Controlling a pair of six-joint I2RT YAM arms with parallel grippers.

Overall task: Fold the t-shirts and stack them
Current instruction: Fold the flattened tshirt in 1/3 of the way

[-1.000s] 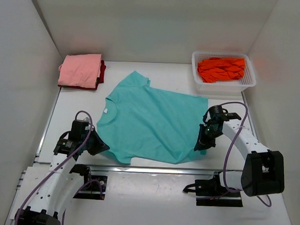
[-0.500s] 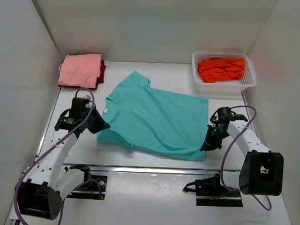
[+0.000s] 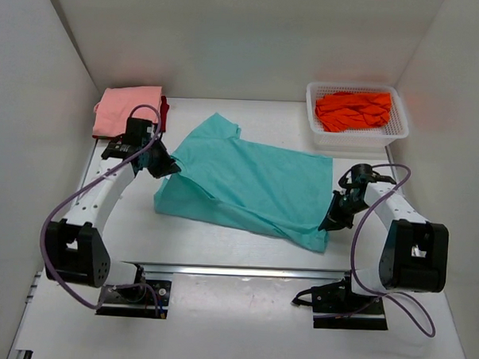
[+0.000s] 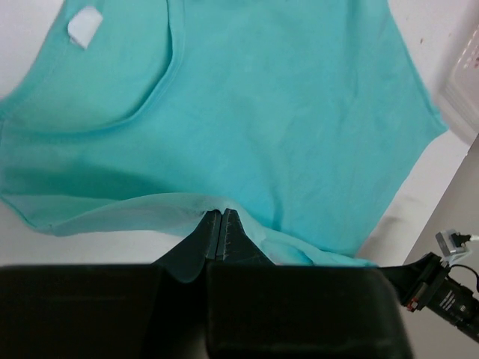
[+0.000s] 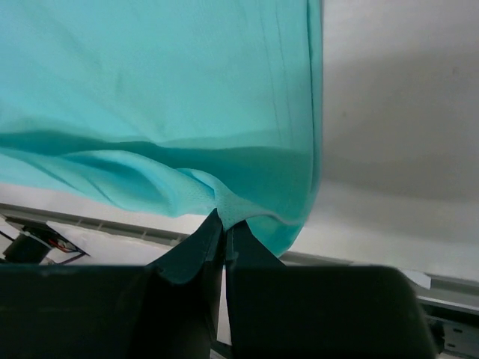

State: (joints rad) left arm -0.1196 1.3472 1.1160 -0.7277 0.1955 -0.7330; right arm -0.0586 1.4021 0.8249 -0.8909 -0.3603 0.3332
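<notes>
Upper left, pink t-shirt (image 3: 125, 111) folded atop dark red t-shirt (image 3: 164, 109) — two done. Mid-frame on the desk (image 3: 221, 246), the teal t-shirt (image 3: 247, 188) is mid-fold, left pincer (image 3: 167, 167) and right pincer (image 3: 331, 223) each clamped on its edge. Orange t-shirt (image 3: 354, 110) waits in basket (image 3: 356, 139).

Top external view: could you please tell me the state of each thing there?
teal t-shirt, partly folded, near edge lifted
left gripper, shut on teal t-shirt
right gripper, shut on teal t-shirt
pink t-shirt, folded, lying on dark red t-shirt
orange t-shirt, crumpled in basket
</notes>
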